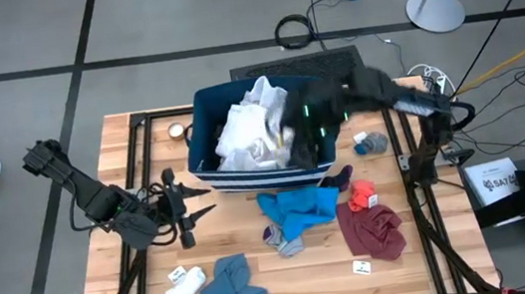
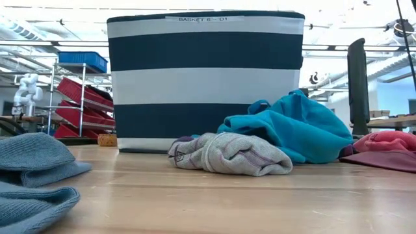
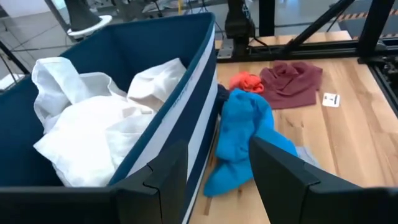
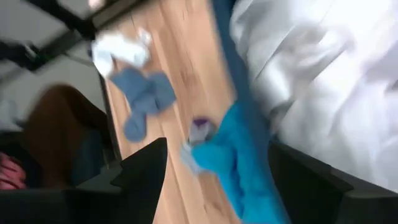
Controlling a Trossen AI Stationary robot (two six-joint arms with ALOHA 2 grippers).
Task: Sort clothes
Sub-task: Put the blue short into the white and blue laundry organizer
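- Right gripper [image 1: 302, 127]: fingers spread, empty, above the navy striped bin [image 1: 200, 109] (white garment [image 1: 246, 134] inside).
- Left gripper [image 1: 192, 205]: fingers apart, empty, beside the bin.
- Teal garment [image 1: 295, 208]: on table.

Lighting's pretty even here, bright overhead room light, soft shadows only. The right wrist view is smeared with motion blur, so the white clothes [image 4: 323, 68] past its fingers [image 4: 146, 168] look streaky. Low down, the ceiling behind the bin [image 2: 205, 78] is blown out and the nearest grey-blue fabric [image 2: 32, 172] is soft. The left wrist view is crisp.
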